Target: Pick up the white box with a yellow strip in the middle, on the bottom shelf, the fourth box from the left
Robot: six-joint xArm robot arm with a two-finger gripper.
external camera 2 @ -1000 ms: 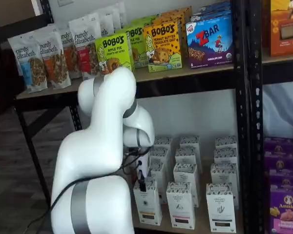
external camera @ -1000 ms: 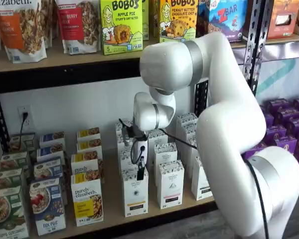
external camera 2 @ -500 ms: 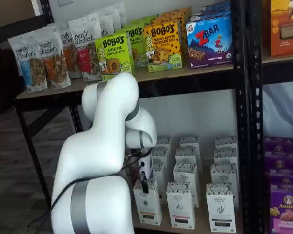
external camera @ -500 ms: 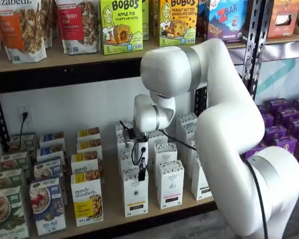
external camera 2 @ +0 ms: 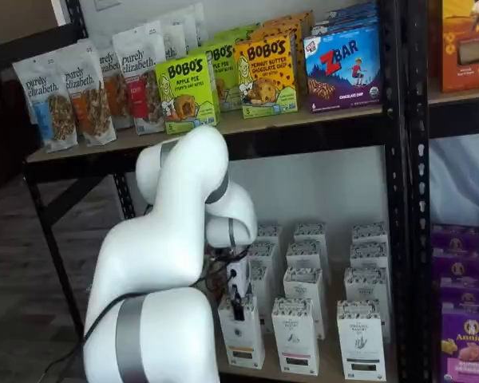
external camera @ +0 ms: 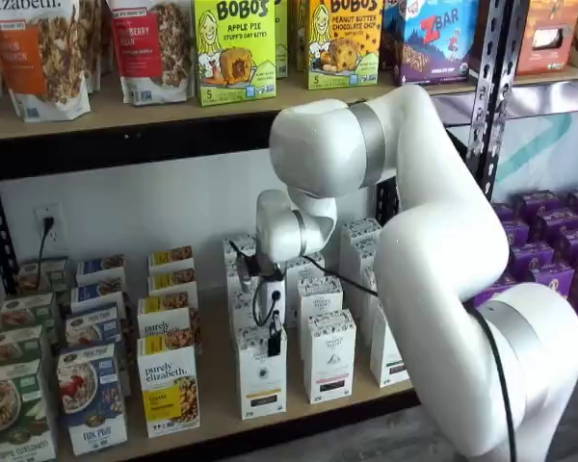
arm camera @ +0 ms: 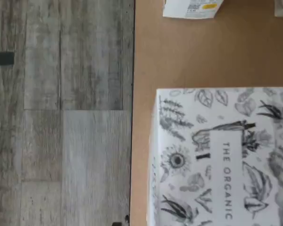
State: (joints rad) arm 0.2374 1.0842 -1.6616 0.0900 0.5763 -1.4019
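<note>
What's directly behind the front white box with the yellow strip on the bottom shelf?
More white cartons queue behind the white box on the bottom shelf. The gripper and arm cover most of them, so their strip colours can't be seen.

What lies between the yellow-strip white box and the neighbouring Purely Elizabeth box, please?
Only bare bottom shelf separates white box from Purely Elizabeth box, in a shelf view.

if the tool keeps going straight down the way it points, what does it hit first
Most likely the speckled top of the white box at the front of the bottom shelf. The tool hangs pointing down right over it, and the wrist view shows that box top directly below. Depth is hard to judge, so whether it is centred is unclear.
</note>
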